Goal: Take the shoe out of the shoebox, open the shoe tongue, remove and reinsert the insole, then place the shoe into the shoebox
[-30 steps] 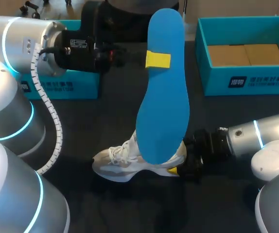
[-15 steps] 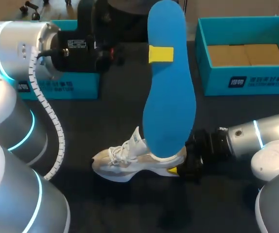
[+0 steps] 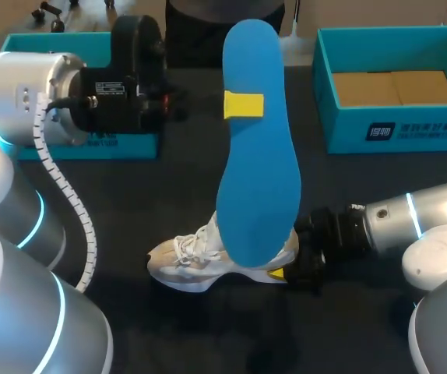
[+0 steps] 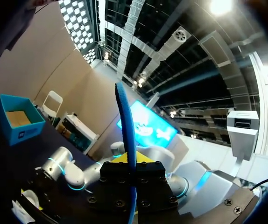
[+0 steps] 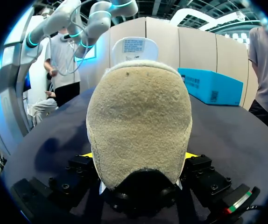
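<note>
Dark worktop [image 3: 169, 199] under the shoe [image 3: 188, 261]. Open teal shoebox [image 3: 340, 128] well beyond the shoe, off toward its heel side. Blue insole [image 3: 258, 179] upright in the air over the shoe, lower end above the heel opening; left jaws closed on it near the upper end. White shoe on its sole, laces up; right jaws clamped on the heel from both sides.
</note>
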Tool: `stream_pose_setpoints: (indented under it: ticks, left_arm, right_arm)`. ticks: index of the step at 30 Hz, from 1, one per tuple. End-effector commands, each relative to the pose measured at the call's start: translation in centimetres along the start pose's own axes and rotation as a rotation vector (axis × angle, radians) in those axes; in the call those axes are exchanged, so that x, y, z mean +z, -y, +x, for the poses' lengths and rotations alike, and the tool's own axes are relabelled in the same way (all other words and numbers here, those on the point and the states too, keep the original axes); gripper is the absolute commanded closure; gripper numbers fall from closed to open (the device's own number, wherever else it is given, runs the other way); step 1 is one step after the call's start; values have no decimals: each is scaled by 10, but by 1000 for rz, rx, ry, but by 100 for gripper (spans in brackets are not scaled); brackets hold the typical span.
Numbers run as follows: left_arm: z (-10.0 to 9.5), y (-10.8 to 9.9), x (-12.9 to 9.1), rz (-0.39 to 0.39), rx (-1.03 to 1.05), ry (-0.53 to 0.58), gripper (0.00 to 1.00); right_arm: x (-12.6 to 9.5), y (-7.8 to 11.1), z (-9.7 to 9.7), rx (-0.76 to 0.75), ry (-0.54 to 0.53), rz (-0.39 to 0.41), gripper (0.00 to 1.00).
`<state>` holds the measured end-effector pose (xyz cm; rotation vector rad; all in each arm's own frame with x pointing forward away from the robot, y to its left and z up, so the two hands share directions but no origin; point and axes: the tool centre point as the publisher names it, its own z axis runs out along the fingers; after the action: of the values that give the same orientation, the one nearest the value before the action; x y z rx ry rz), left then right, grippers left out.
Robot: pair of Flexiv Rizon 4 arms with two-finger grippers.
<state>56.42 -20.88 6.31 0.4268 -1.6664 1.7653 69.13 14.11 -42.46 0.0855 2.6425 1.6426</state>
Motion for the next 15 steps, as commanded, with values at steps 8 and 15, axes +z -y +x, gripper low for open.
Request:
stream_pose_setpoints:
  ticks: [8,15]
  left_arm:
    - [6,-5,4,40,1,10,100]
    - [6,-5,4,40,1,10,100]
  right_arm:
    - [3,2,-1,0,1,3,0]
    - [-9,-3,-6,3,-23,29,0]
